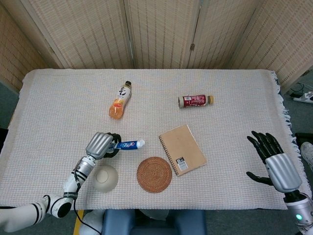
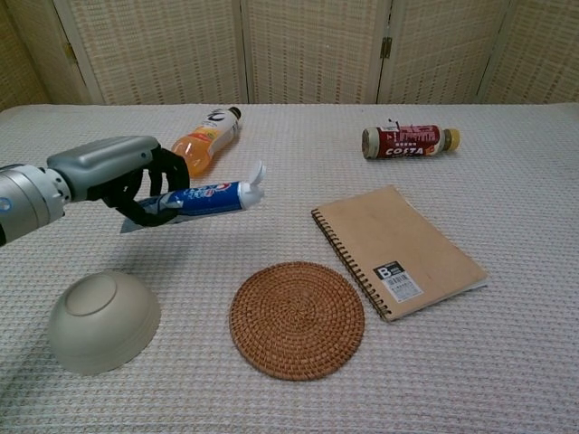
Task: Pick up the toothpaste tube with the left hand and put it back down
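Note:
My left hand (image 1: 100, 145) (image 2: 113, 172) grips the rear end of the blue and white toothpaste tube (image 1: 128, 145) (image 2: 210, 196). The tube is lifted off the tablecloth, its white cap pointing right and slightly up. My right hand (image 1: 274, 164) hovers open near the table's right front edge, fingers spread, holding nothing. It does not show in the chest view.
An upturned cream bowl (image 1: 105, 177) (image 2: 102, 321) lies just below my left hand. A round woven coaster (image 1: 154, 174) (image 2: 297, 318) and a brown spiral notebook (image 1: 182, 149) (image 2: 398, 250) lie to the right. An orange drink bottle (image 1: 120, 100) (image 2: 204, 140) and a red bottle (image 1: 195, 101) (image 2: 409, 141) lie farther back.

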### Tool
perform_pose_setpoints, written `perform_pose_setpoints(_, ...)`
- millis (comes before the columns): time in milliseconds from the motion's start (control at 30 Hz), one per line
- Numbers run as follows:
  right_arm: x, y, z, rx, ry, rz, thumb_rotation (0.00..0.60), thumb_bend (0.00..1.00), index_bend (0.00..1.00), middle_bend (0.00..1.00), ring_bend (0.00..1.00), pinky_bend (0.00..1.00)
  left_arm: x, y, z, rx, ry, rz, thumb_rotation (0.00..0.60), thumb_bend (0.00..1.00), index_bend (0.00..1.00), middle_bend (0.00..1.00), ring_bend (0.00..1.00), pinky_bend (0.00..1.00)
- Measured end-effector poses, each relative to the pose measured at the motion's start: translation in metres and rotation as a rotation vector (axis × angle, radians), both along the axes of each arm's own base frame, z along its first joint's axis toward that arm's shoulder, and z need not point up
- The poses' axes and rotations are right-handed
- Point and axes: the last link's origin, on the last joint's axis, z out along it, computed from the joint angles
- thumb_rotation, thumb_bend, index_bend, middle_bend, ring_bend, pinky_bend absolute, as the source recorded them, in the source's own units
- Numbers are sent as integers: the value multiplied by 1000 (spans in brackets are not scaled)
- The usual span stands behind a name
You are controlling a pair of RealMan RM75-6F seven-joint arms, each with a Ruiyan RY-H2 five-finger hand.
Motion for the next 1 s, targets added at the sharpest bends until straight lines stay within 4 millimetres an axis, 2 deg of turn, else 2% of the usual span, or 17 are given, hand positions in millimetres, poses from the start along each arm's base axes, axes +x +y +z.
perform_pose_setpoints(167, 36, -15, -13, 84, -3, 104, 600, 349, 122, 71, 47, 0, 24, -13, 12, -34, -60, -45, 600, 694, 772, 769, 677, 681)
perform_pose_setpoints(333, 76, -31, -32, 173, 20, 201, 600, 449, 213, 73, 47, 0, 49, -24, 24, -66, -93, -78, 600, 703, 772, 769, 678, 681)
perform_pose_setpoints(533, 118, -46, -54, 249, 52, 290, 600, 466, 250, 73, 39, 0, 66, -28, 33, -58, -62, -101, 600, 703, 771, 769, 681, 681)
perform_pose_setpoints(733, 148, -56, -73, 293, 83, 335, 600, 466, 270, 78, 33, 0, 75, -33, 33, -55, -31, -101, 600, 704, 765, 769, 683, 681)
perform_pose_setpoints(1000, 172, -63, -91, 326, 93, 372, 600, 466, 276, 82, 34, 0, 86, -38, 29, -58, -21, -99, 600, 703, 764, 769, 683, 682)
